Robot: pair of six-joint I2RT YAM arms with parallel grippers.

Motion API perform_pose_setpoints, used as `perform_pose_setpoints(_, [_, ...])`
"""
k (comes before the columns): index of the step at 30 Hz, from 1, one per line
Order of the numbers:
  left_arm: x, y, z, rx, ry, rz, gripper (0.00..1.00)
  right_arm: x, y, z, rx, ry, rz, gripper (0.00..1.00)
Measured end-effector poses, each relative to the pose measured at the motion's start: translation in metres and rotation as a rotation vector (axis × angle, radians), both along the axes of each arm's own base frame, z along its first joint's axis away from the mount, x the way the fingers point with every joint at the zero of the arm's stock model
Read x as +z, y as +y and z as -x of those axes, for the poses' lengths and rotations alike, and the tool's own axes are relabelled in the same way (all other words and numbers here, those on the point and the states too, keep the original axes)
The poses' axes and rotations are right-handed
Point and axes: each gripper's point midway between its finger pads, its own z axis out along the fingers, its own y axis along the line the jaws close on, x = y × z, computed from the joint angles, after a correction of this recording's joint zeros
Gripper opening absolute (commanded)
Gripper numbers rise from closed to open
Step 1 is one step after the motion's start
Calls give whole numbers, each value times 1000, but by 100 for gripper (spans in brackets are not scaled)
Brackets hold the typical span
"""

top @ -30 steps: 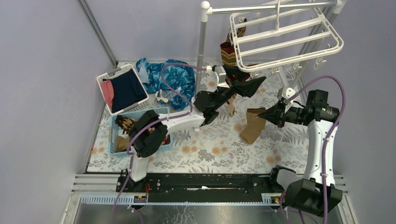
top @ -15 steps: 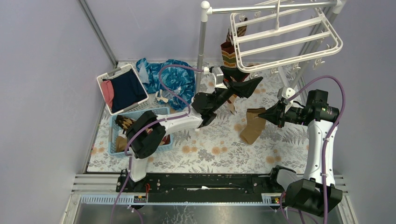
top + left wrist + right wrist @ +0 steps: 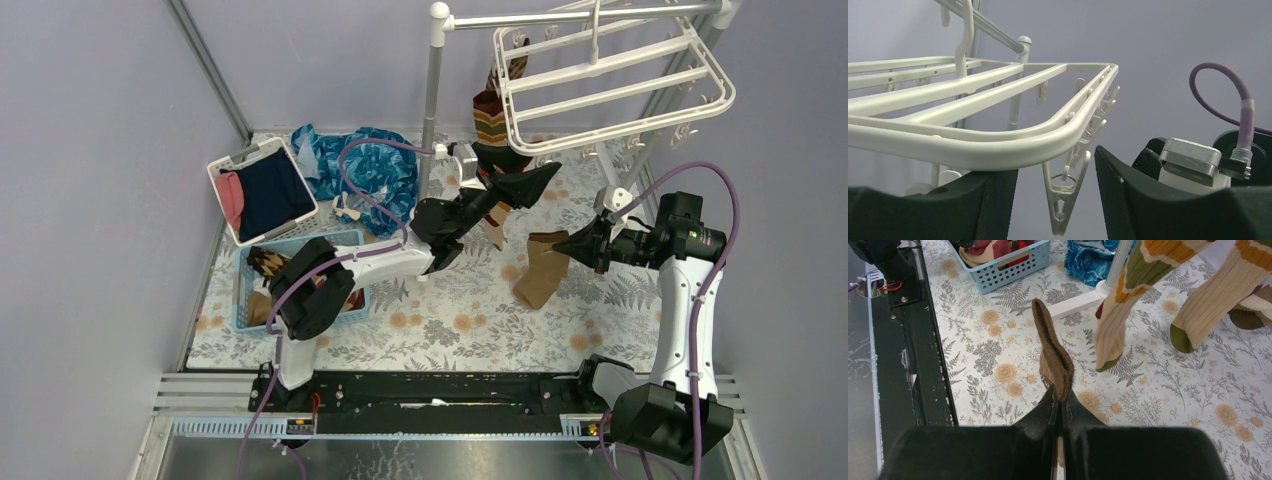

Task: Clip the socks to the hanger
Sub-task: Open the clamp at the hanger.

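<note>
Since a clip has to be squeezed open before cloth can go in, the left gripper (image 3: 525, 178) is raised under the near left corner of the hanger (image 3: 610, 75). Its two black fingers stand well apart with one dangling clip (image 3: 1060, 200) between them. Neither finger touches the clip, and the jaws have hold of nothing.

The right gripper (image 3: 1060, 400) is placed close by for the same reason, I judge. Its jaws are pressed tight on the upper edge of the brown sock (image 3: 1053, 355), which hangs limp from them over the right half of the table (image 3: 450, 320), below and in front of the hanger. Held this way, the sock offers an edge to feed into the clip's mouth. Whether its lower end rests on the flowered cloth I cannot tell.

The hanger is a smooth white plastic frame, rectangular with rounded corners and slim cross bars. It hangs by a hook from the rail (image 3: 560, 16) over the far right corner. Its clips are small wedge-shaped pegs with a wire ring at the hinge. The brown sock is a thick ribbed knit, soft and floppy. Striped socks (image 3: 1128, 290) in tan, green and orange ribbing already hang at the hanger's left side. More socks lie in the blue basket (image 3: 241, 290), a slotted plastic one by the left edge.
</note>
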Motion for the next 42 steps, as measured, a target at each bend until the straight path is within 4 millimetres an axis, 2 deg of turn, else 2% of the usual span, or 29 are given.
perform_pose_setpoints(4, [0, 0, 0, -1, 1, 0, 44, 0, 0, 0, 0, 1, 0, 5])
perform_pose_setpoints(12, [0, 0, 1, -11, 8, 5, 39, 0, -1, -3, -11, 18, -10, 4])
perform_pose_setpoints(20, [0, -2, 3, -39, 19, 11, 25, 10, 1, -9, -21, 32, -59, 4])
perform_pose_setpoints(31, [21, 6, 16, -84, 6, 51, 25, 45, -2, -31, -42, 9, -127, 4])
perform_pose_setpoints(42, [22, 5, 21, -119, 6, 54, 25, 69, 2, -40, -8, 16, -200, 4])
